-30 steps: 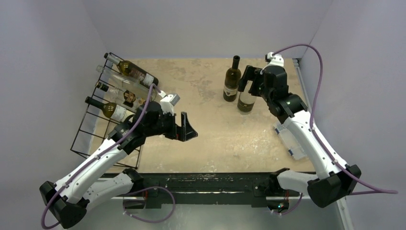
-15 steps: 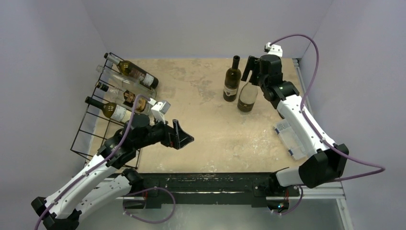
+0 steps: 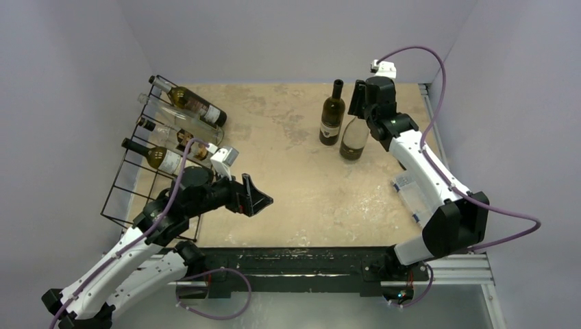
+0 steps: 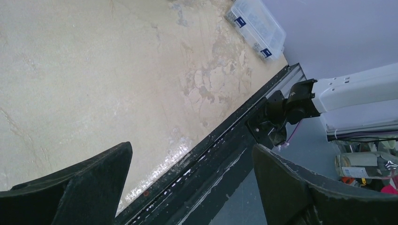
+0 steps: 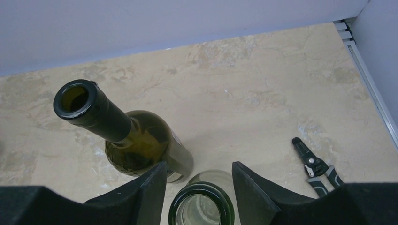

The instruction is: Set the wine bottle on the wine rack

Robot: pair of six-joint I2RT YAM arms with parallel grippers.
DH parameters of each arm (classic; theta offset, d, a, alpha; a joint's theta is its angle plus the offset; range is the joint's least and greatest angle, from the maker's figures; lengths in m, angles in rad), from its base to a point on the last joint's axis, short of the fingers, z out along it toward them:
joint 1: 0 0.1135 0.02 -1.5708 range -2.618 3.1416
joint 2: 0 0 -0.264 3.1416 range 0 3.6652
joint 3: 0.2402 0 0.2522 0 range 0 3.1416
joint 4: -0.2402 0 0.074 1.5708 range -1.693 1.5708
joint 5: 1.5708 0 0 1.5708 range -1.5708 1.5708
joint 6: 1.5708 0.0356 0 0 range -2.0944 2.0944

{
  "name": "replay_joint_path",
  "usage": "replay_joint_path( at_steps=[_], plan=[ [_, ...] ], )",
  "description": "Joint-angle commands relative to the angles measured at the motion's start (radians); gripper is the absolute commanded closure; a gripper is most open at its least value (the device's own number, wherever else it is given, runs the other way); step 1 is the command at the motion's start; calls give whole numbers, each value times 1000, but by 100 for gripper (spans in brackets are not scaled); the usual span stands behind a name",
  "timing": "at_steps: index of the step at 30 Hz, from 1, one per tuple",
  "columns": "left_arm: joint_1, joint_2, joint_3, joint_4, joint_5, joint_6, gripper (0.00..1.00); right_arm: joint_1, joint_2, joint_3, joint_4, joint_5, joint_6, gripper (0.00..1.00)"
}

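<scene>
Two wine bottles stand at the back right of the table. My right gripper (image 3: 362, 103) hangs over the paler wine bottle (image 3: 354, 140). In the right wrist view its open mouth (image 5: 202, 204) sits between the two fingers of that gripper (image 5: 199, 165). The jaws flank the neck closely, with a thin gap on the left. The dark green bottle (image 3: 332, 118) (image 5: 141, 145) stands just to its left. The black wire wine rack (image 3: 130, 185) at the left edge holds several bottles lying down. My left gripper (image 3: 257, 195) (image 4: 191, 147) is open and empty beside the rack.
A clear plastic parts box (image 3: 416, 199) (image 4: 257, 26) lies near the right edge under my right arm. Black-handled pliers (image 5: 314, 166) lie on the table right of the bottles. A metal rail (image 4: 225, 140) marks the table's near edge.
My right gripper has moved back over the paler bottle's neck and its jaws have narrowed around it. My left arm has barely moved, still open.
</scene>
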Motion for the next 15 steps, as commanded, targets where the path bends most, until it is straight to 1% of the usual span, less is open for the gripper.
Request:
replay_joint_path(
  at_steps=[1,10,12,15],
  plan=[
    [-4,8,2,23,7,23,0,-1,-17,-18,86,35,-43,45],
    [-5,61,28,48,42,13,0,-2,6,-27,109,55,-71,48],
    [-5,67,35,51,50,14,0,-1,4,-30,107,56,-71,52],
    [-4,70,44,52,58,17,0,-2,-4,-40,112,65,-72,62]
  ],
)
